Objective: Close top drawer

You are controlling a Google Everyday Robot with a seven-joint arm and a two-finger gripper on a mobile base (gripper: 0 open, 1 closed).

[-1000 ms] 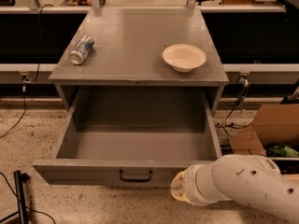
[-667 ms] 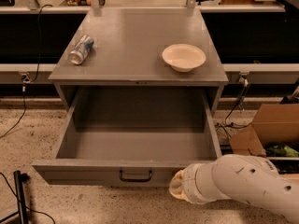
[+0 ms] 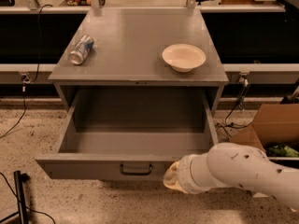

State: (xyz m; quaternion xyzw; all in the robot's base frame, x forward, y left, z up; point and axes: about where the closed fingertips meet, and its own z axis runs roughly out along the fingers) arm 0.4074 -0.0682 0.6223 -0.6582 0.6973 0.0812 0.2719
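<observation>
Since the earlier frame the arm [image 3: 233, 169] has crept a little leftward and up, bringing the claw [image 3: 170, 178] closer to the handle [image 3: 136, 169], while the drawer [image 3: 93, 164] has moved in slightly. That drawer, whose front carries the handle at its middle, stands pulled far out of the bench [image 3: 135, 45], with nothing visible on its floor. The claw sits just right of the handle and slightly below it, at or against the lower edge of the front; whether it is spread or pressed together I cannot tell, since only its pale end shows. Far above the handle on the bench top lie a can [image 3: 81, 50] to the left and a bowl [image 3: 183, 57] to the right. The step in hand looks like the start of the push: contact seems made, closing just begun. Next would be a further straight, level shove on the front beside the handle; pressing this far off-centre might skew the drawer on its runners.
</observation>
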